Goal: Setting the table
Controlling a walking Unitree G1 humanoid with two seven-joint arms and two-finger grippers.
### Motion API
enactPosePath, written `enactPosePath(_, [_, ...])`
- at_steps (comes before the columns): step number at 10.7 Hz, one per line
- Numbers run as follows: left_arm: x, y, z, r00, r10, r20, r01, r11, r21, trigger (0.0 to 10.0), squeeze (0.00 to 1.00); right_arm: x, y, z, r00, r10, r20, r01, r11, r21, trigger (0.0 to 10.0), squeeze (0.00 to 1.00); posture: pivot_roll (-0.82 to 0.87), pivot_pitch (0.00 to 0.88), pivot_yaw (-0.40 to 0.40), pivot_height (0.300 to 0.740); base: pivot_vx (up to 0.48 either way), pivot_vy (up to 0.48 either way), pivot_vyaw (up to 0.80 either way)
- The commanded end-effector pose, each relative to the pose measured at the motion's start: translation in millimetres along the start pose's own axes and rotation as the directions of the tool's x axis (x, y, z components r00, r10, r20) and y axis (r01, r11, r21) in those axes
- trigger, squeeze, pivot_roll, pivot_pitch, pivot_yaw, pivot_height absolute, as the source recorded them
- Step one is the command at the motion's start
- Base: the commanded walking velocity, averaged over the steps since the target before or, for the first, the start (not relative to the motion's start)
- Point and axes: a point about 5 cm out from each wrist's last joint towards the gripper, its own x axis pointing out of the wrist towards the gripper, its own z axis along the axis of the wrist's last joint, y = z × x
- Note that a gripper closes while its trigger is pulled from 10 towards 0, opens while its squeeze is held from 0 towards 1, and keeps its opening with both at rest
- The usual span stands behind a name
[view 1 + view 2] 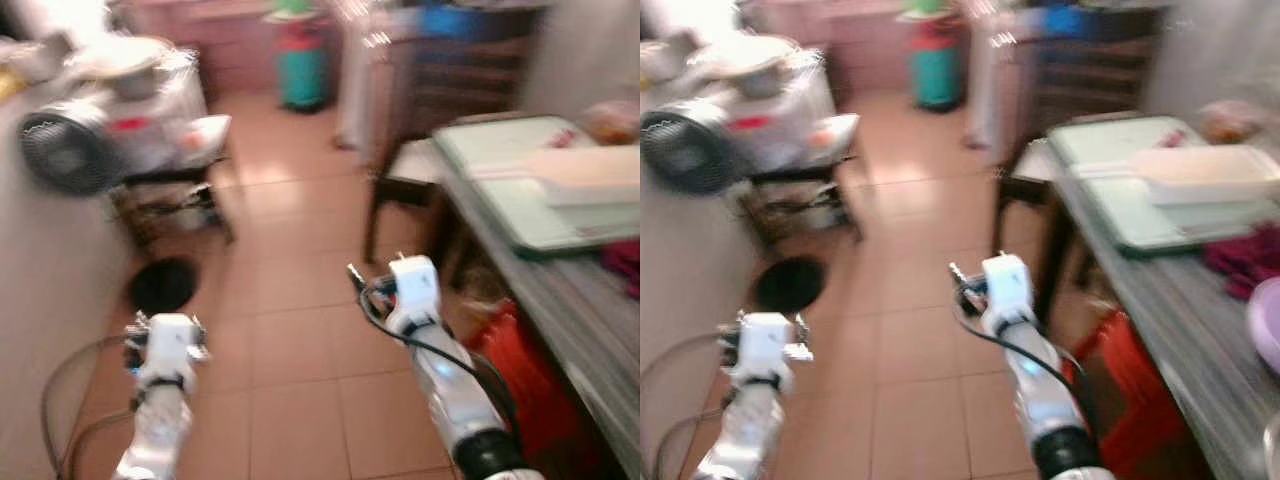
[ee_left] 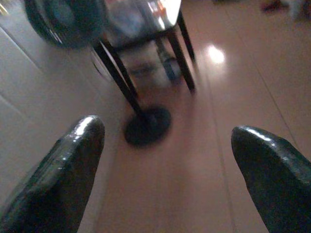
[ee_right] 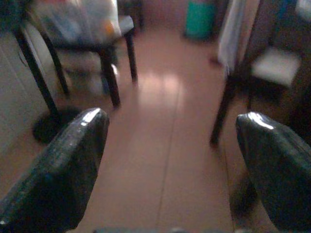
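- Your two arms are silver-white tubes, each ending in a blocky white wrist housing — the left arm (image 1: 160, 400) slimmer in view, the right arm (image 1: 445, 385) thicker, with a black collar near its base.
- A black cable loops along your right arm.
- Your fingers (image 2: 63, 179) are long, rounded, glossy black; on the right gripper (image 3: 172, 165) they look the same.
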Motion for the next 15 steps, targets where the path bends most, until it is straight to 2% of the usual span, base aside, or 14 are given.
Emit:
enactPosePath(1, [-2.3,0.9,-10,0.998,-0.035,-0.049,0.036,0.999,0.014,10.0,0.0,1.5,1.4,-8,0.999,-0.02,-0.042,0.022,0.999,0.047,10.0,1.0,-0.02,0.055,0.023,0.74,0.0,0.0,0.8])
enactPosePath(2, [-6.5,-7.9,-22,0.986,-0.116,-0.122,0.117,0.993,0.004,10.0,0.0,-1.3,-3.4,-24,0.992,-0.054,-0.114,0.06,0.997,0.048,10.0,1.0,-0.03,0.049,0.023,0.74,0.0,0.0,0.8])
enactPosePath(3, [-17.2,-25.1,-38,0.939,-0.257,-0.227,0.26,0.966,-0.017,10.0,0.0,-10.8,-11.9,-52,0.959,-0.11,-0.26,0.131,0.989,0.065,10.0,1.0,-0.03,0.047,0.025,0.74,0.0,0.0,0.8])
enactPosePath(4, [-22.7,-33.1,-45,0.904,-0.325,-0.278,0.335,0.942,-0.012,10.0,0.0,-20.3,-15.7,-70,0.926,-0.121,-0.358,0.145,0.989,0.042,10.0,1.0,-0.03,0.043,0.026,0.74,0.0,0.0,0.56])
enactPosePath(5, [-25.5,-36.3,-48,0.888,-0.349,-0.299,0.364,0.931,-0.007,10.0,0.0,-27.0,-16.3,-81,0.906,-0.112,-0.408,0.141,0.989,0.042,10.0,0.64,-0.03,0.041,0.028,0.74,0.0,0.0,0.0])
enactPosePath(6, [-31.6,-35.8,-58,0.863,-0.351,-0.363,0.379,0.925,0.008,10.0,0.0,-41.9,-19.9,-99,0.857,-0.127,-0.499,0.14,0.99,-0.012,10.0,0.0,-0.03,0.034,0.027,0.74,0.0,0.0,0.0])
enactPosePath(7, [-43.5,-37.1,-73,0.815,-0.372,-0.444,0.424,0.905,0.02,10.0,0.0,-58.3,-24.1,-117,0.795,-0.157,-0.585,0.173,0.985,-0.029,10.0,0.0,-0.01,0.015,0.016,0.74,0.0,0.0,0.0])
enactPosePath(9, [-63.4,-39.3,-92,0.744,-0.395,-0.54,0.488,0.872,0.034,10.0,0.0,-76.8,-22.8,-134,0.729,-0.143,-0.67,0.137,0.989,-0.062,10.0,0.0,-0.02,0.0,0.003,0.74,0.0,0.0,0.0])
enactPosePath(10, [-66.3,-38.0,-95,0.733,-0.394,-0.555,0.497,0.867,0.041,10.0,0.0,-83.9,-23.3,-140,0.708,-0.141,-0.692,0.123,0.99,-0.075,10.0,0.0,-0.01,0.0,-0.005,0.74,0.0,0.0,0.0])
enactPosePath(11, [-67.3,-34.4,-97,0.727,-0.393,-0.563,0.509,0.859,0.057,10.0,0.0,-88.6,-26.9,-142,0.698,-0.184,-0.692,0.151,0.982,-0.109,10.0,0.0,-0.01,0.0,0.025,0.74,0.0,0.0,0.0])
enactPosePath(12, [-68.5,-30.4,-99,0.713,-0.401,-0.575,0.538,0.839,0.082,10.0,0.0,-91.3,-26.6,-144,0.697,-0.186,-0.692,0.181,0.98,-0.081,10.0,0.0,-0.02,0.0,0.053,0.74,0.0,0.0,0.0])
enactPosePath(13, [-70.8,-27.7,-102,0.697,-0.407,-0.59,0.568,0.816,0.108,10.0,0.0,-97.2,-29.8,-148,0.663,-0.22,-0.715,0.261,0.964,-0.054,10.0,0.0,-0.02,0.0,0.068,0.74,0.0,0.0,0.0])
enactPosePath(14, [-71.1,-25.9,-103,0.688,-0.41,-0.599,0.586,0.8,0.126,10.0,0.0,-97.6,-29.7,-148,0.682,-0.192,-0.706,0.215,0.975,-0.058,10.0,0.0,-0.03,0.0,0.086,0.74,0.0,0.0,0.0])
enactPosePath(15, [-69.1,-28.0,-101,0.682,-0.423,-0.596,0.608,0.781,0.142,10.0,0.0,-97.8,-29.9,-148,0.679,-0.198,-0.706,0.223,0.973,-0.059,10.0,0.0,-0.07,0.0,0.131,0.74,0.0,0.0,0.0])
